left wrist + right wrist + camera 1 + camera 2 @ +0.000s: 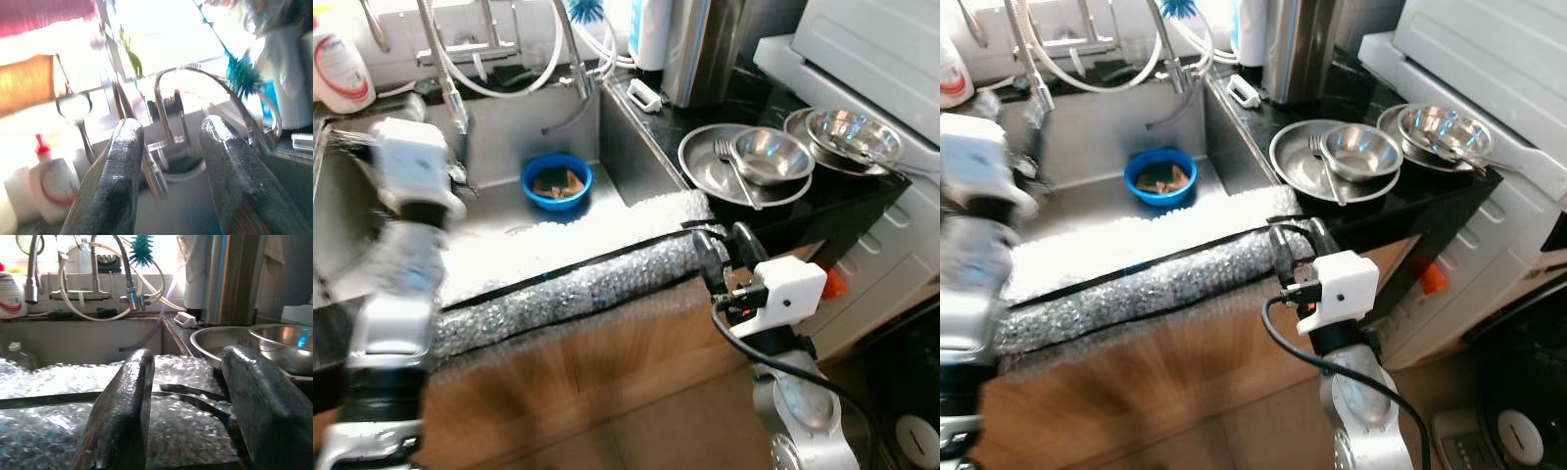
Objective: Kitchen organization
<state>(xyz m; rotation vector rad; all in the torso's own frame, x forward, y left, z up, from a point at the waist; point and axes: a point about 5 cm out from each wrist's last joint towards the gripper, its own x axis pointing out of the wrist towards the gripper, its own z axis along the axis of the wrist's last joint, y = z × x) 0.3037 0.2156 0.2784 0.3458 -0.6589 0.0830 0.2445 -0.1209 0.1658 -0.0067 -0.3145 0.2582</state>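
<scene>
Fork (737, 168) lies in the steel plate (700, 166), tines away from me; both my right gripper (188, 431) and left gripper (171, 181) are spread, empty.

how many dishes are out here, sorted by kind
Round steel plates: 2
Shiny steel bowls: 2
Small blue plastic bowl in the sink: 1
Steel fork: 1
Total: 6

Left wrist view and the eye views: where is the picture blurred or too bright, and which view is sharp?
Left wrist view: strong window glare washes out the top, and the faucet is smeared. Left eye view: the left arm is motion-blurred, and the bubble wrap on the sink edge is overexposed. Right wrist view: sharp, with the stainless bowls clearly readable.
</scene>
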